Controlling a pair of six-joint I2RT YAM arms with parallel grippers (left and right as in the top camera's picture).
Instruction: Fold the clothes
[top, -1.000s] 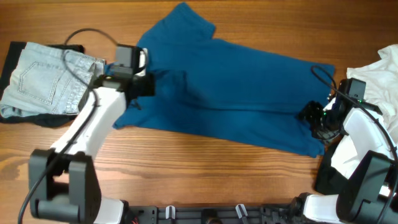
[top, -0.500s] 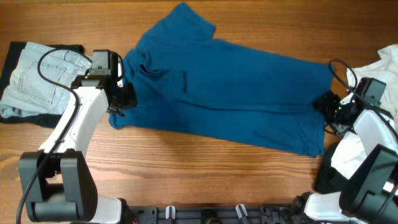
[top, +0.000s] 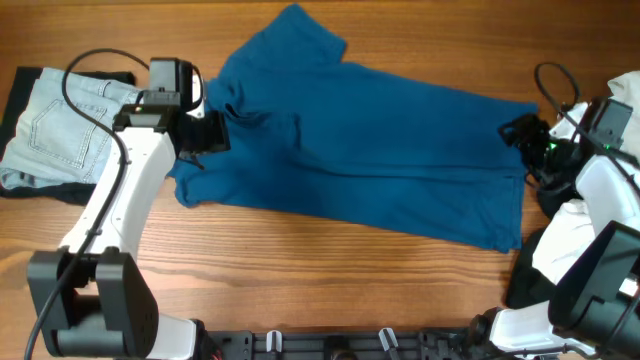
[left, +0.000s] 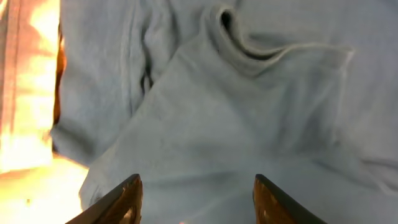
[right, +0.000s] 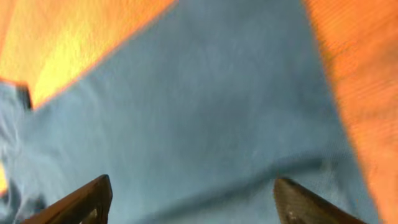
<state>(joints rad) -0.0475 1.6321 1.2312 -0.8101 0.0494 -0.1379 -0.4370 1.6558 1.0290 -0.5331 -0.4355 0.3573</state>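
Observation:
The clothes to fold are chiefly a large deep-blue shirt (top: 370, 150), spread flat across the middle of the table with its collar end to the left. My left gripper (top: 214, 134) hovers over the shirt's left part beside the collar. In the left wrist view it (left: 196, 186) is open, with only wrinkled fabric and the collar fold (left: 249, 46) below. My right gripper (top: 520, 130) is at the shirt's right edge. The right wrist view shows it (right: 193, 190) open above smooth blue cloth (right: 205, 106), holding nothing.
Folded light-blue jeans (top: 70, 120) lie on a dark garment (top: 55, 192) at the far left. A white cloth (top: 615, 100) is piled at the right edge, partly under the right arm. Bare wooden table (top: 330, 270) runs along the front.
The left gripper drew back to the left and opened wider. The right gripper moved up and to the right along the shirt's right edge, which now lies flatter.

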